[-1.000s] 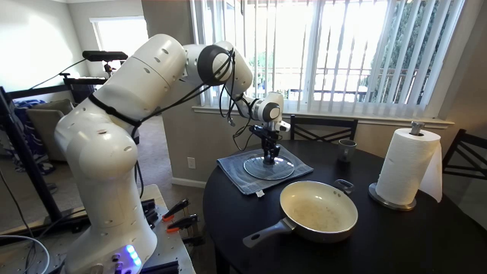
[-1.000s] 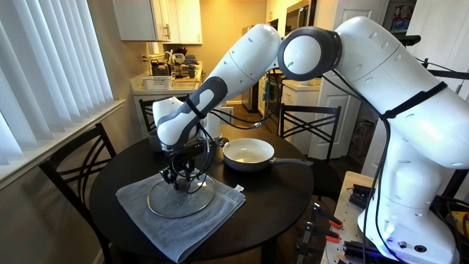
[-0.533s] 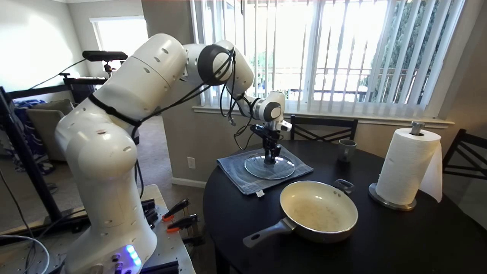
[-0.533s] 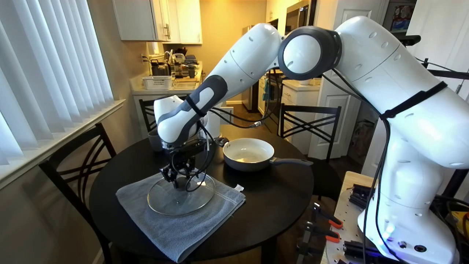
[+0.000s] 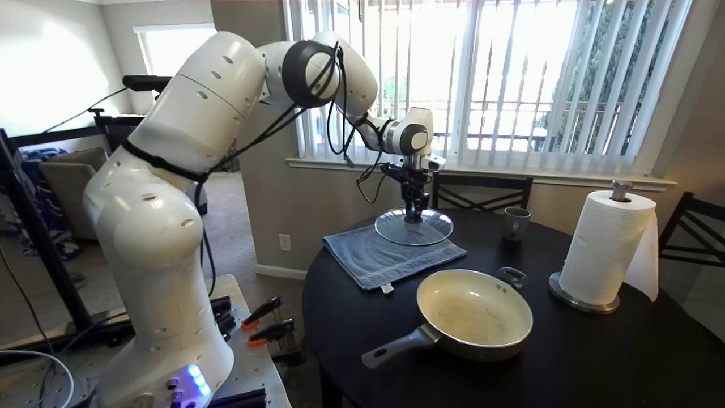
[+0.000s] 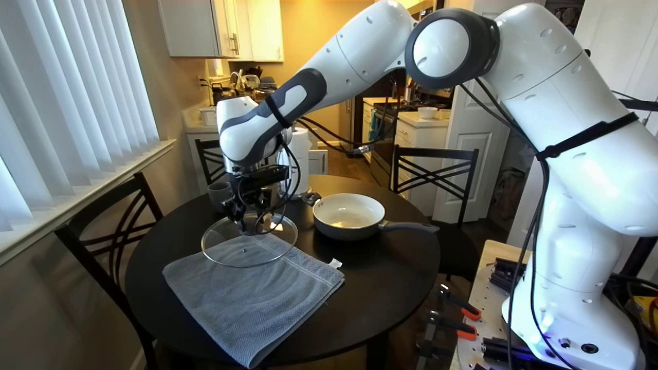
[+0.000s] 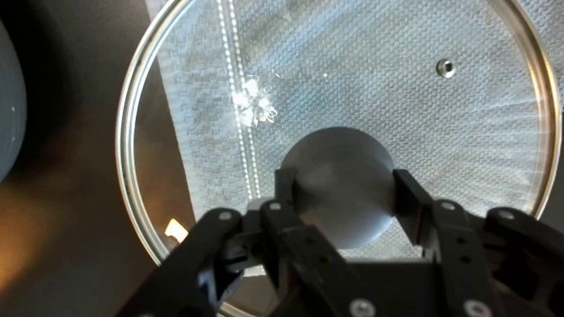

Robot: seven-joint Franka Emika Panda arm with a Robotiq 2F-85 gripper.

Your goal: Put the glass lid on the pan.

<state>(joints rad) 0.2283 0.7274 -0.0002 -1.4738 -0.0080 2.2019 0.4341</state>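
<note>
The glass lid, with a metal rim and a dark round knob, hangs level above the grey towel in both exterior views (image 5: 416, 235) (image 6: 247, 253). It fills most of the wrist view (image 7: 352, 92). My gripper (image 5: 415, 215) points straight down and is shut on the lid's knob, one finger on each side, in the wrist view (image 7: 339, 189). The pan (image 5: 476, 311), cream inside and with nothing in it, sits on the dark table in both exterior views (image 6: 345, 232). The pan is apart from the lid; only its grey outer side (image 7: 9, 105) shows in the wrist view.
The towel (image 5: 368, 263) lies flat below the lid. A paper towel roll (image 5: 609, 249) on a stand is beyond the pan. A grey cup (image 5: 516, 225) stands at the back. The pan's long handle (image 5: 399, 345) and small loop handle (image 5: 512, 276) stick out on opposite sides.
The gripper first shifts slightly with the lid's knob in its fingers, then rises. The lid is now lifted off the towel with the gripper. The pan and towel stay put.
</note>
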